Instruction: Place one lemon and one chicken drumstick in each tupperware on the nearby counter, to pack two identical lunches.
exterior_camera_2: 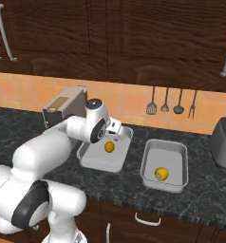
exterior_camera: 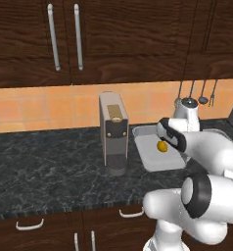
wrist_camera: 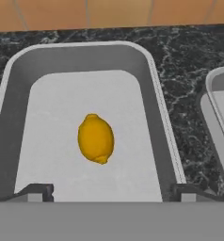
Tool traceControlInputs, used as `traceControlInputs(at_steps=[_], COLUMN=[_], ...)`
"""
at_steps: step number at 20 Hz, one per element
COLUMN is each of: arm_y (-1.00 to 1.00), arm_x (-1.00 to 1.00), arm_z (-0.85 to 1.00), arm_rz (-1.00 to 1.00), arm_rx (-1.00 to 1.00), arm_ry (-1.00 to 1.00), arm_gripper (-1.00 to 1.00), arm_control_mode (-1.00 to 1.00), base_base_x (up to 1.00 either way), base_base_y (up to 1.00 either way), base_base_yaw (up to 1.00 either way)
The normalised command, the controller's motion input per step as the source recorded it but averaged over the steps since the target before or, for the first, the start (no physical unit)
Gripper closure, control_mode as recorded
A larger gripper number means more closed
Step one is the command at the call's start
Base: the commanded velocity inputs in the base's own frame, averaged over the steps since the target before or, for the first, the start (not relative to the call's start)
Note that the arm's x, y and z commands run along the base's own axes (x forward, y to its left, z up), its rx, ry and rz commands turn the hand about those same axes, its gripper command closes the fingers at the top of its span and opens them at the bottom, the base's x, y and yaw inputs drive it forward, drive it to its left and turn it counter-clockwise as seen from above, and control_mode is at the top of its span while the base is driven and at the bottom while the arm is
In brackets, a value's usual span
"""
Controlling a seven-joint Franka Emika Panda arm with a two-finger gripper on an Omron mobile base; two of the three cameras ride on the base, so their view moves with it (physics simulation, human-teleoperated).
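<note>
Your gripper [wrist_camera: 112,193] hangs spread and empty over the left tupperware [wrist_camera: 151,80], lemon [wrist_camera: 95,138] at 12 o'clock: likely light, firm, roll-prone; pinch its waist.

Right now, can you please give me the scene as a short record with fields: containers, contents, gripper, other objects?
containers: two tupperwares on the counter, left tupperware and right tupperware, side by side, apart
left contents: one lemon, lying on the floor of the container
right contents: one lemon
drumsticks: none in either container
gripper: gripper open, above the left tupperware, holding nothing
other objects: coffee machine left of the containers; hanging utensils on the wall
</note>
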Motion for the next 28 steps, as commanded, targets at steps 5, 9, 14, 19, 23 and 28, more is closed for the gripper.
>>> traceControlInputs(at_steps=[5, 9, 14, 19, 23, 28], arm_y=[-0.14, -0.01, -0.03, 0.0, 0.0, 0.0], arm_x=[-1.0, -1.0, -0.8, 0.0, 0.0, 0.0], arm_z=[0.99, 0.91, 0.64, 0.0, 0.0, 0.0], arm_rz=[-0.07, -0.01, 0.0, 0.0, 0.0, 0.0], arm_rx=[0.04, 0.0, 0.0, 0.0, 0.0, 0.0], arm_ry=[-0.17, 0.02, 0.07, 0.0, 0.0, 0.0], arm_gripper=[-1.0, -1.0, -1.0, -1.0, -1.0, -1.0], arm_control_mode=[-1.0, -1.0, 1.0, 1.0, 1.0, 1.0], base_base_x=[0.0, 0.0, -0.2, -1.0, -0.99, -0.9], base_base_y=[0.0, 0.0, -0.1, -0.99, -1.0, -1.0], base_base_yaw=[0.0, 0.0, 0.0, 0.0, 0.0, 0.0])
